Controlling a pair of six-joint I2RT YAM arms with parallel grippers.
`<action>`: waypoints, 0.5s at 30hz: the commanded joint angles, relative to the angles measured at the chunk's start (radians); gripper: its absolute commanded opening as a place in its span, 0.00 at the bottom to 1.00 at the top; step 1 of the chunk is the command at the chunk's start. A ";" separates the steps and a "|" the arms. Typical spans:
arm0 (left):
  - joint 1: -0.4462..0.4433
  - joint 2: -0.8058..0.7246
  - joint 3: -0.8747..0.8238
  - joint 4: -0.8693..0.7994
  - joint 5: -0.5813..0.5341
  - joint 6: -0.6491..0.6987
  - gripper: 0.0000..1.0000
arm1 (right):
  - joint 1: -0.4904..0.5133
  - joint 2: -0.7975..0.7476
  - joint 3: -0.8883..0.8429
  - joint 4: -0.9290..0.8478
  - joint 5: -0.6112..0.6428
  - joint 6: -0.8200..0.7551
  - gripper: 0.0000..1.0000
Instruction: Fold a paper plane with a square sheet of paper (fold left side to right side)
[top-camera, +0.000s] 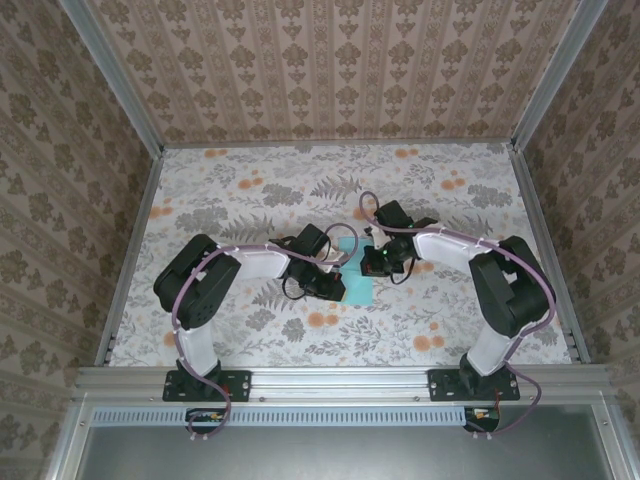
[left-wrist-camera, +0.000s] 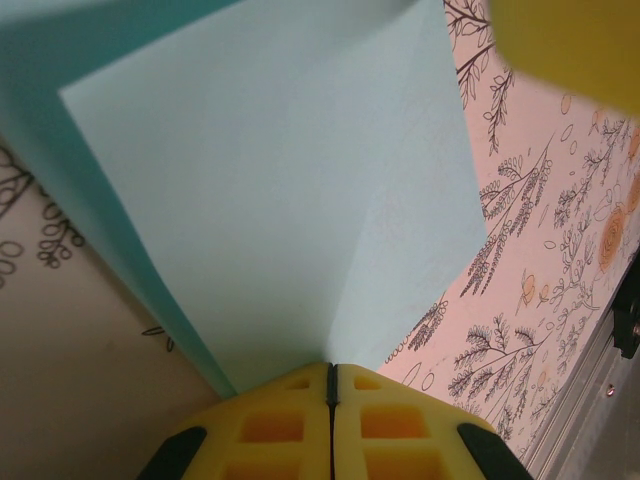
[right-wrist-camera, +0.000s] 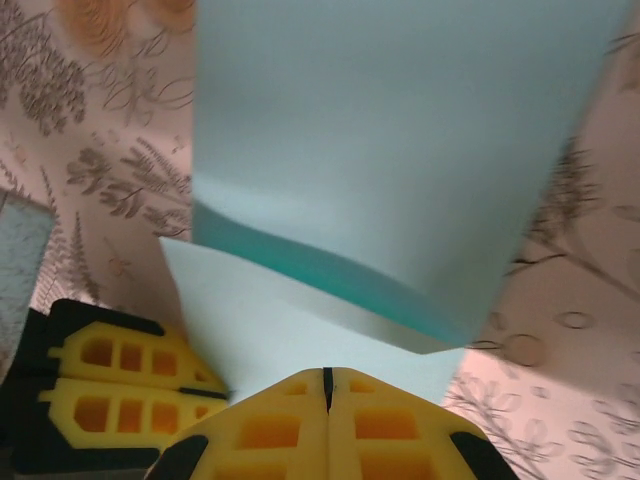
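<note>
Left arm: upper link raised from its base, forearm laid inward toward 3 o'clock, wrist bent down at table centre. Left gripper (top-camera: 335, 285) sits at the 8 o'clock side of the thin, plain light-turquoise square sheet of paper (top-camera: 355, 288).

Right arm: mirrored pose, forearm reaching toward 9 o'clock, wrist dropped. Right gripper (top-camera: 372, 265) is at the sheet's 2 o'clock side, close to the left gripper.

Left wrist view: left gripper (left-wrist-camera: 331, 372) has its yellow jaws pressed together, seam closed. The sheet (left-wrist-camera: 280, 200) runs straight into the seam, so it is pinched. The paper rises away toward 12 o'clock, with a crease running up from the fingertips. A blurred yellow finger (left-wrist-camera: 570, 40) of the right gripper shows at 1 o'clock.

Right wrist view: right gripper (right-wrist-camera: 327, 375) also has its jaws together, and a pale flap of the sheet (right-wrist-camera: 400, 150) enters the seam. A second layer stands lifted above the flap. Left gripper's fingers (right-wrist-camera: 120, 385) lie at 8 o'clock.

The sheet is at the middle of the floral-patterned tabletop (top-camera: 250, 190), partly lifted.
</note>
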 joint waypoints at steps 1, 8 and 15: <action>-0.011 0.015 -0.022 -0.080 -0.056 0.024 0.07 | 0.003 0.045 0.004 0.011 -0.005 0.026 0.00; -0.011 -0.006 0.023 -0.090 -0.036 0.016 0.07 | 0.003 0.110 0.035 -0.059 0.061 0.019 0.00; -0.011 -0.007 0.117 -0.112 0.001 0.017 0.07 | 0.003 0.124 0.029 -0.086 0.078 0.007 0.00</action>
